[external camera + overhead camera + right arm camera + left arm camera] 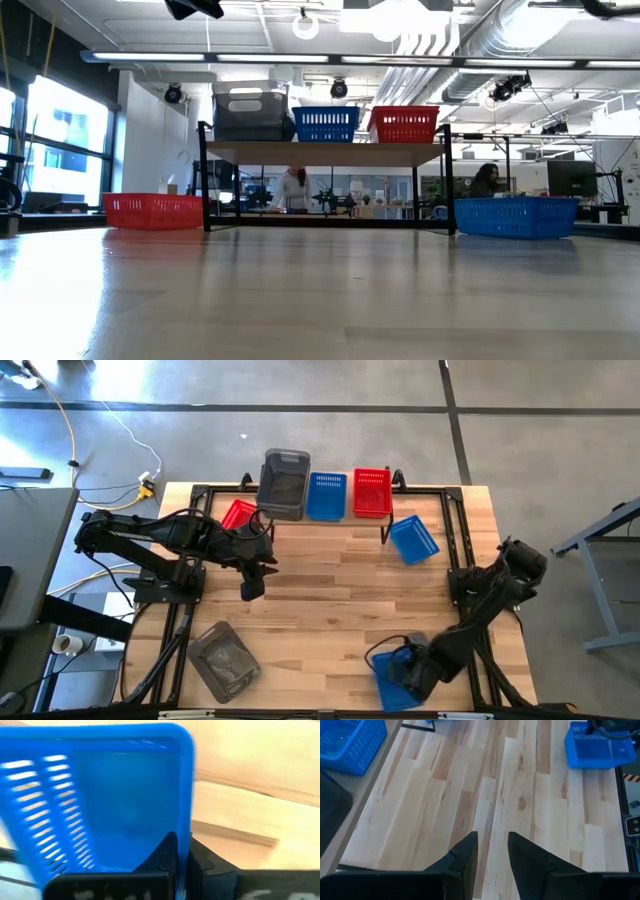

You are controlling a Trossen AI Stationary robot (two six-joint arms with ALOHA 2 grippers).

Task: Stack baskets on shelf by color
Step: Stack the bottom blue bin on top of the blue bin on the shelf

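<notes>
In the high view the shelf (345,520) stands at the table's far edge and carries a grey basket (285,482), a blue one (326,495) and a red one (372,492). A red basket (236,514) and a blue basket (413,539) rest on the table by the shelf. Another grey basket (225,658) sits near the table's near left corner. My left gripper (252,575) hovers open over bare table, left of centre. My right gripper (405,670) is shut on a blue basket (392,672) at the near right. My right gripper (182,844) pinches the blue basket's side wall just below its rim (186,820). One finger (167,852) is inside the basket and the other (202,860) outside. Whether the basket is lifted off the table I cannot tell.
The table's middle (340,590) is bare wood between the two arms. Black frame rails (455,540) run along the table's sides. In the low view people sit in the room beyond the shelf (325,152).
</notes>
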